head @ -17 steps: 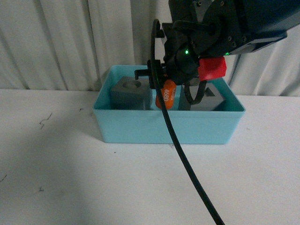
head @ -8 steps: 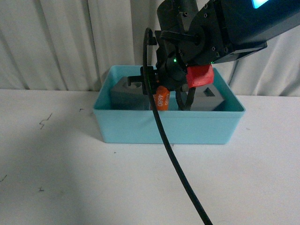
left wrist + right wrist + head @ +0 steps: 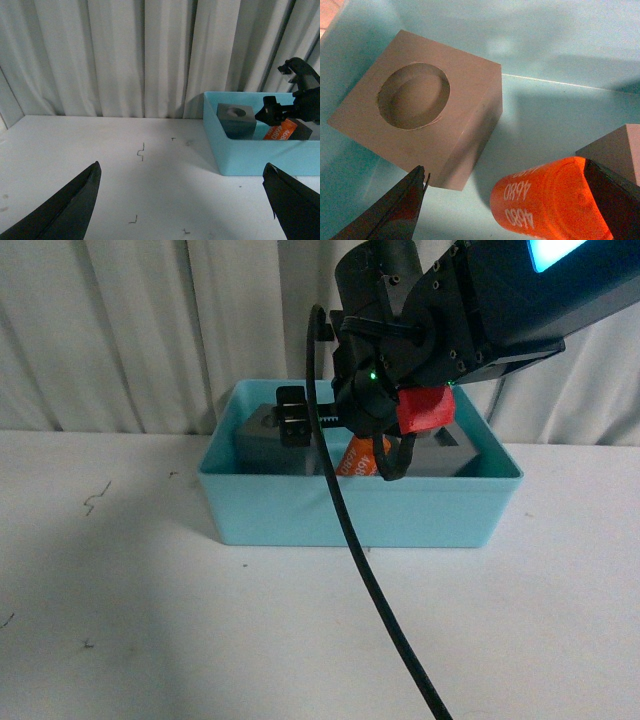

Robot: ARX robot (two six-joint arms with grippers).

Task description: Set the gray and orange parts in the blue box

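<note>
Down inside the light blue rectangular plastic bin [image 3: 280,512] lies the small orange cylinder with white lettering [image 3: 362,458], tilted between the two matte gray cubes; in the right wrist view the orange cylinder [image 3: 547,201] rests on the bin's pale floor with its digits facing up, and the dark fingertips [image 3: 395,210] stand wide on either side of it, so the right gripper [image 3: 345,430] is spread open and clasps nothing; whether a finger brushes the cylinder on the far side, I cannot tell. Beside it sits the gray cube with the round recess [image 3: 422,105], flat on the floor of the bin, its hollow upward; a corner of the second gray cube [image 3: 615,150] shows just beside the cylinder's other end, and from the left wrist that cube with the square recess [image 3: 235,119] shows near the bin's wall. Above, the right arm's black housing with its red block [image 3: 425,407] hangs over the bin, a green light glowing on it, and a black cable [image 3: 370,590] sweeps down across the white table [image 3: 130,620]. Well apart, the left gripper [image 3: 180,200] hovers over bare tabletop, its two black fingers far apart and empty; pale curtains [image 3: 120,330] hang behind everything.
</note>
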